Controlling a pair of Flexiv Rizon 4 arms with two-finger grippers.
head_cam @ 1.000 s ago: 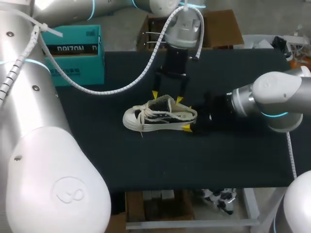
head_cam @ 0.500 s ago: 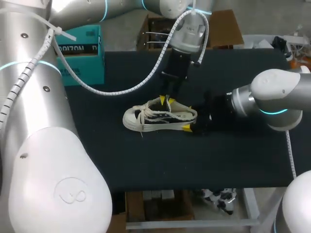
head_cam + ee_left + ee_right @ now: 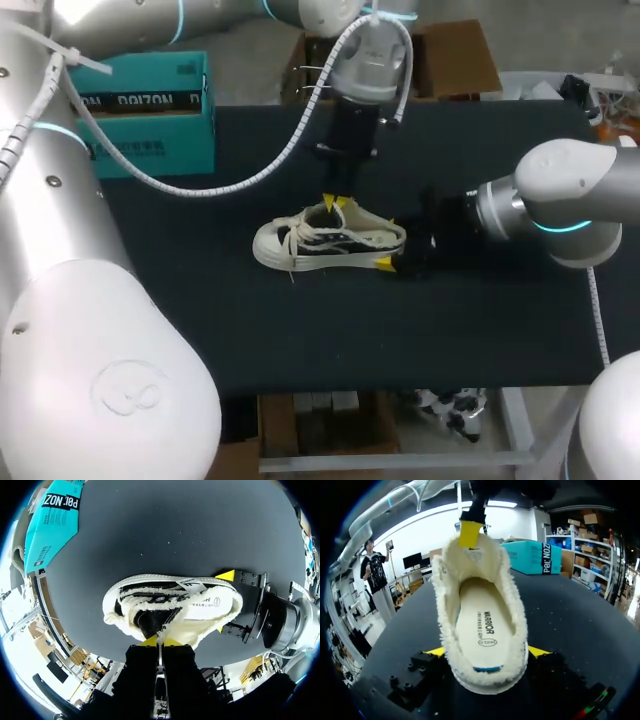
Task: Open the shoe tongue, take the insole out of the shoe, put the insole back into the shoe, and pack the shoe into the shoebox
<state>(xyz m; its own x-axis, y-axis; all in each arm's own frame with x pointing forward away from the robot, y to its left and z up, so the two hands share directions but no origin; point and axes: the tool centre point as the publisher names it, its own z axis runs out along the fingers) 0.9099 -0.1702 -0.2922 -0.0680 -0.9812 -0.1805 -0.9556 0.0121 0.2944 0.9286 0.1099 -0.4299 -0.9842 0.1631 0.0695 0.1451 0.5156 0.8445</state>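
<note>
A white low-top shoe (image 3: 320, 243) with a fleecy lining lies on its sole mid-table, toe toward my left. My left gripper (image 3: 335, 203) comes down from the far side and is shut on the upper edge of the tongue (image 3: 155, 622), its yellow tips pressed together (image 3: 161, 641). The right wrist view looks into the shoe from behind. There the cream insole (image 3: 482, 625) lies flat inside and the tongue (image 3: 470, 560) stands upright. My right gripper (image 3: 487, 652) straddles the heel, one yellow fingertip (image 3: 436, 651) against each side of it.
The teal shoebox (image 3: 150, 110) stands at the table's back left corner, also seen in the left wrist view (image 3: 52, 525). Bare black tabletop (image 3: 300, 330) stretches in front of the shoe and to its left.
My left gripper's fingers were spread above the shoe's opening; they have closed together on the tongue. The right arm and the shoe have stayed in place.
</note>
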